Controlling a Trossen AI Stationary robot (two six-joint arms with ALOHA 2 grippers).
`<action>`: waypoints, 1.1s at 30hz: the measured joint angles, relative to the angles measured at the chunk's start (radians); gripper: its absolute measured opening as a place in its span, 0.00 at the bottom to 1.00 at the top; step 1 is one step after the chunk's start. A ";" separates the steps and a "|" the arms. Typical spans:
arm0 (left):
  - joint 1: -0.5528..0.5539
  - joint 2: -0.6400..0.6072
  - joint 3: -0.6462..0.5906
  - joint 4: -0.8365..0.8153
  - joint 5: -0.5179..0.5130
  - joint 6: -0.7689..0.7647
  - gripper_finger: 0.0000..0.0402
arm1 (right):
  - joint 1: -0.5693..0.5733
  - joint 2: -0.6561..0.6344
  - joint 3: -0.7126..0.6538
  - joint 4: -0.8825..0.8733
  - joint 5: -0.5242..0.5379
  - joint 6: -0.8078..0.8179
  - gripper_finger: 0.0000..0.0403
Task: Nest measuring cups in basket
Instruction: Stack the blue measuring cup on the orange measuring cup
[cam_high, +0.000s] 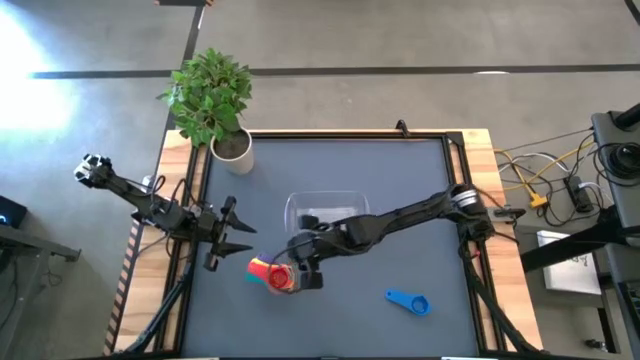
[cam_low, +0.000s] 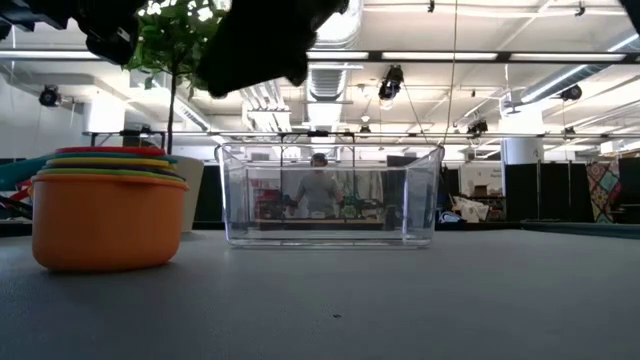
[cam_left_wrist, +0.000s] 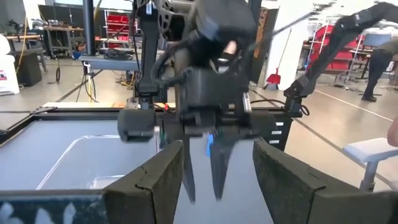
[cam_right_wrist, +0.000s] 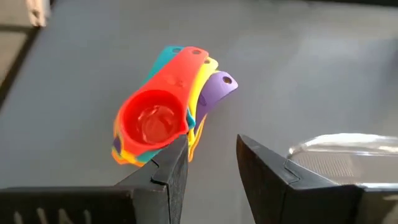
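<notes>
Cups nested in one stack (cam_high: 277, 274) sit on the grey table (cam_high: 400, 200), near of the clear basket (cam_high: 325, 208), which holds nothing. The red cup (cam_right_wrist: 152, 121) is on top, the orange cup (cam_low: 105, 220) outermost. Their handles fan toward the left, long axis roughly left to right. A seventh, blue cup (cam_high: 410, 301) lies well apart to the right, handle pointing left. The right gripper (cam_high: 305, 272) hovers just beside the stack, jaws open, holding nothing. The left gripper (cam_high: 240, 243) waits left of the stack, jaws open and empty.
</notes>
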 joint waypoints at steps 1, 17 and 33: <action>0.000 0.000 0.000 -0.001 0.000 0.000 0.44 | 0.001 -0.035 -0.052 0.044 -0.001 0.000 0.31; 0.000 0.009 0.000 -0.001 -0.003 0.004 0.44 | 0.055 -0.559 -0.709 0.363 0.116 0.066 0.29; 0.000 0.030 0.000 -0.002 -0.027 0.004 0.44 | 0.132 -0.853 -0.947 0.123 0.120 0.350 0.28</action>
